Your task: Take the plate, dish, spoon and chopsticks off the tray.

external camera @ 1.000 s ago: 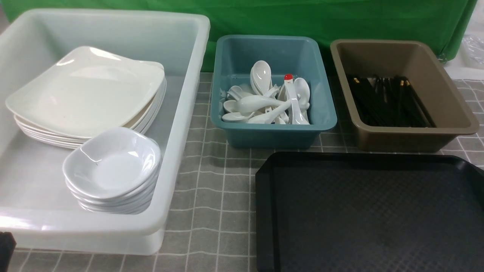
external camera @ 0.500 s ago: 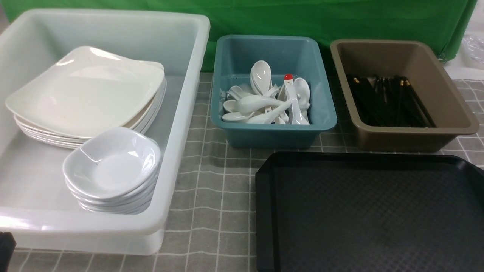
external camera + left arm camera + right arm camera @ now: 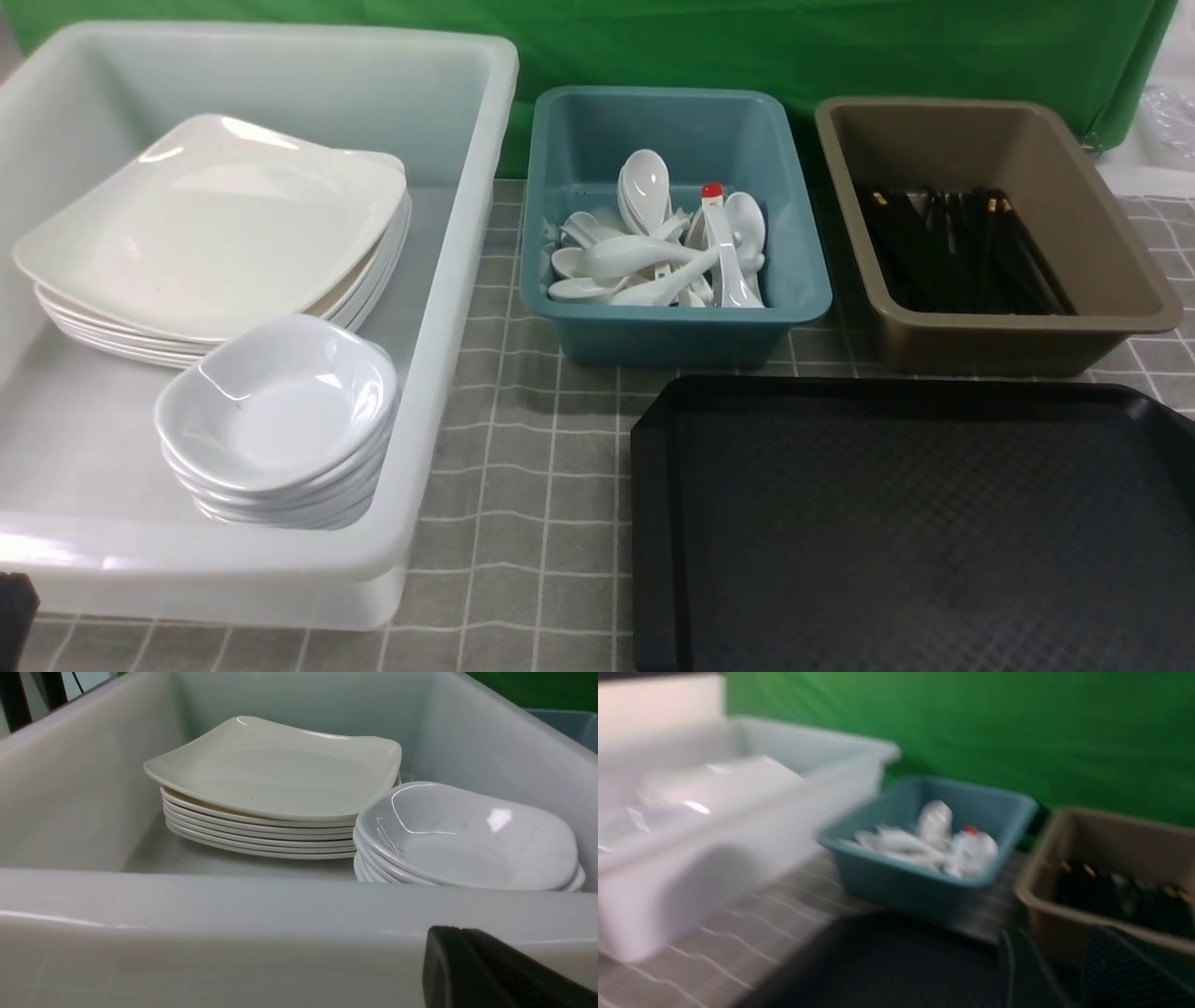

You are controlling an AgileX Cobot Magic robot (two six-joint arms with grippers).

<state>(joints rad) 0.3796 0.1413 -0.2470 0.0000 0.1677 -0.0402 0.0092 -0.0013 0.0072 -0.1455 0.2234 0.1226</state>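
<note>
The black tray point(image 3: 915, 523) sits on the counter point(image 3: 523, 467) at front right, its textured floor bare in the part that shows. The counter carries a grey cloth with a white grid.

White tub point(image 3: 439, 308), left: holds a stack of large square plates, the top plate point(image 3: 215, 224) lying level on the pile at the back. In front of it and just beside it stands a stack of small bluish-white bowls, the top dish point(image 3: 280, 401) nested upright in the others. The left wrist view shows both stacks over the tub's near wall, the dish stack close against the plate stack.

Teal tub point(image 3: 794, 271), middle: a loose heap of white soup spoons; one spoon point(image 3: 644, 177) leans bowl-up at the back of the heap. A spoon with a red-tipped handle point(image 3: 712, 191) lies among them.

Brown tub point(image 3: 1111, 271), right, behind the tray: black chopsticks point(image 3: 962, 252) lie in a bundle along its floor, gold bands toward the far end.

Left end effector point(image 3: 495, 970): only one dark finger shows at the edge of its wrist view, outside the white tub's near wall; its fingers are together and nothing is held.

Right end effector point(image 3: 1069, 970): blurred dark shapes over the tray, near the brown tub; the fingers are partly apart.

A green backdrop point(image 3: 794, 47) hangs behind the tubs.
</note>
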